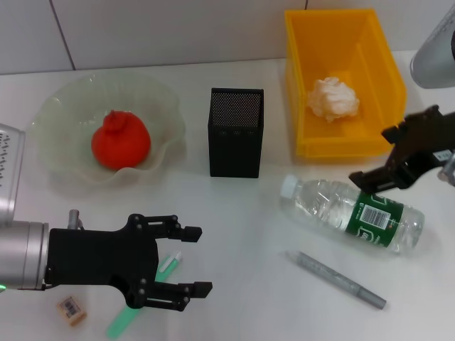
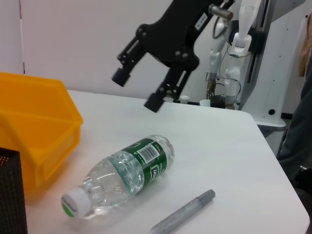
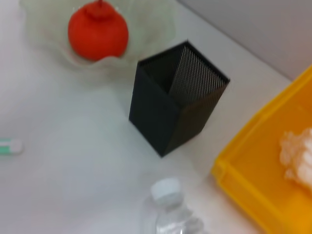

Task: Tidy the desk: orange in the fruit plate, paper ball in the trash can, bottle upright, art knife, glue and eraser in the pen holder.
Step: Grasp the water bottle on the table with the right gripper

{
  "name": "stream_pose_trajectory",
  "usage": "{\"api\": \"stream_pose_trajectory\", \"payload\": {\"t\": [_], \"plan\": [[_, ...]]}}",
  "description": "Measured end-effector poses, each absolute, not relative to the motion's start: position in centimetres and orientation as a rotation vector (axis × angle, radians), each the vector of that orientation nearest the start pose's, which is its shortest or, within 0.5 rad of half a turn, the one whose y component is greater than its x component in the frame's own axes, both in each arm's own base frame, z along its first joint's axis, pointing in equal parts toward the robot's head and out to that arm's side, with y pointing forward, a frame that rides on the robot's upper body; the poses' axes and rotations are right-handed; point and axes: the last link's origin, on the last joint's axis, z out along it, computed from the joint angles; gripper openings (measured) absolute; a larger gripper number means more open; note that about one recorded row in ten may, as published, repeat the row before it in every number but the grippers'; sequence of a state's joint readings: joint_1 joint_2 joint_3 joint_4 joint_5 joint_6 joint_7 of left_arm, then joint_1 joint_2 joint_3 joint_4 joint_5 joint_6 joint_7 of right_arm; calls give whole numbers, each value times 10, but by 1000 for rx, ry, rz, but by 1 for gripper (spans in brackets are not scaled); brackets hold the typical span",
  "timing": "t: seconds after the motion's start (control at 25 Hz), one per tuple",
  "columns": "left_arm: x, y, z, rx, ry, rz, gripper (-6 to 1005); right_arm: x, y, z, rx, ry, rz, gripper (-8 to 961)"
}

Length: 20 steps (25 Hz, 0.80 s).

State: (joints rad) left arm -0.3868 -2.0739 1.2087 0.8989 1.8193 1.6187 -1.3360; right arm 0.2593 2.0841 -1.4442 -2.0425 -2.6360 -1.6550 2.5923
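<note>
- Left gripper, black, on a silver forearm, low over the near left of the white desk; fingers spread wide and pointing toward the desk's middle, nothing between them.
- Beneath that gripper lies a green stick with a white cap, mostly hidden by the gripper. Could be the glue; cannot tell.
- Tiny tan rectangular eraser with barcode label lies flat at the near left edge, just beside the left forearm, apart from the green stick.
- Slim grey pen-like tool lies diagonally on the near right of the desk, close to the bottle but not touching.
- Small clear plastic bottle with green label and white cap lies on its side, cap toward the pen holder.
- Right gripper, black, hovers above the bottle's label end, fingers apart and empty; the left wrist view shows a clear gap between it and the bottle.
- Square black mesh pen holder stands upright mid-desk.
- Red-orange round orange with knobbly top sits inside the wavy-rimmed pale-green glass fruit plate, far left.
- Crumpled white paper ball rests in the bright yellow-orange rectangular trash can, far right.
- White tiled wall behind the desk.
</note>
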Motion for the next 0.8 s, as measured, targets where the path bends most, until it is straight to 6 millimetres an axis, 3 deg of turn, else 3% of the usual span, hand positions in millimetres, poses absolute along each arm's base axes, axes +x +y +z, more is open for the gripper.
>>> {"api": "stream_pose_trajectory", "payload": {"t": [0.32, 0.56, 0.8], "plan": [[-227, 285, -32, -3093, -178, -573, 800, 171, 291, 77, -2374, 744, -390, 834], [-227, 284, -34, -3093, -173, -581, 800, 186, 299, 69, -2385, 777, -451, 834], [-228, 283, -35, -3093, -183, -587, 800, 190, 304, 64, -2402, 767, -461, 835]]}}
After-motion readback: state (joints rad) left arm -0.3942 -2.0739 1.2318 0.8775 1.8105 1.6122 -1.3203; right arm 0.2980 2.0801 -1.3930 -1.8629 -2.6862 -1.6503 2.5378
